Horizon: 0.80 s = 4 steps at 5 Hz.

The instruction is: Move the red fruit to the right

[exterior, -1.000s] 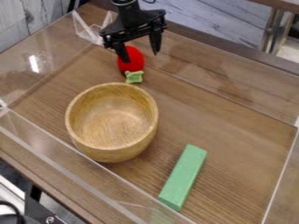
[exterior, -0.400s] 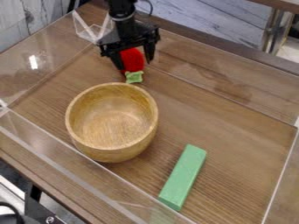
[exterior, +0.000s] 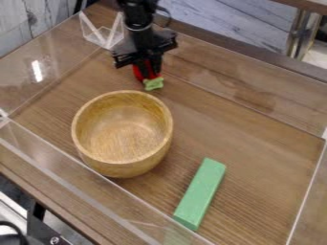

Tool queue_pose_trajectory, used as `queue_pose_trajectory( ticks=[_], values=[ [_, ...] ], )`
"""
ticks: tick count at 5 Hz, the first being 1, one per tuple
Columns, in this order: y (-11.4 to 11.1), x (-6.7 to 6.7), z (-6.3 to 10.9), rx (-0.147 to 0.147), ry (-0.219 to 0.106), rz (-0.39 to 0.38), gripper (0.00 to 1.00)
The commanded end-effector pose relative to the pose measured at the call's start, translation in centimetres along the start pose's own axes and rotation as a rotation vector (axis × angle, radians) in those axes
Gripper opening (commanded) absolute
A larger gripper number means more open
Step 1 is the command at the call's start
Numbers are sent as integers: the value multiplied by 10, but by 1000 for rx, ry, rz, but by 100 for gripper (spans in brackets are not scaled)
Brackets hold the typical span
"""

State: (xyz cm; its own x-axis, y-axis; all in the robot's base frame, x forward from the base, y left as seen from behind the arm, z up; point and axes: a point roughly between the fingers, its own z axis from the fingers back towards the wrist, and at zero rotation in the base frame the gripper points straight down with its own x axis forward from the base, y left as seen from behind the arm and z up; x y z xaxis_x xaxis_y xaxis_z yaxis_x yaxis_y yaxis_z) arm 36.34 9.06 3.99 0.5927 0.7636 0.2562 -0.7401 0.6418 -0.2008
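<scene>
- Jaws (exterior: pixel 144 68) of the black arm point steeply down at about 11 o'clock in the view, drawn in tight on either side of the red fruit (exterior: pixel 147 71).
- Red fruit sits low between them, near the wood; only a patch of red shows between the black fingers, with its light green cap (exterior: pixel 155 84) poking out just below at 5 o'clock. Whether it is off the surface cannot be told.
- Wooden bowl (exterior: pixel 121 132) stands upright and hollow near the fruit, at 6 o'clock from it, not touching.
- Green block (exterior: pixel 201 192) lies flat at 5 o'clock, well apart from the bowl's rim.
- Counter (exterior: pixel 243 134) is brown wood, ringed by a clear wall.
</scene>
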Motion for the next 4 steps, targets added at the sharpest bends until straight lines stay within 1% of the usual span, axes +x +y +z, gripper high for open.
queue_pose_trajectory(
  ticks=[1,2,3,4],
  values=[
    [-19,-5,10,0,-55,36,100],
    [-14,2,19,-2,-48,16,100],
    [-9,10,26,-8,-45,-4,0],
    [-2,21,27,3,-56,43,0]
  ],
)
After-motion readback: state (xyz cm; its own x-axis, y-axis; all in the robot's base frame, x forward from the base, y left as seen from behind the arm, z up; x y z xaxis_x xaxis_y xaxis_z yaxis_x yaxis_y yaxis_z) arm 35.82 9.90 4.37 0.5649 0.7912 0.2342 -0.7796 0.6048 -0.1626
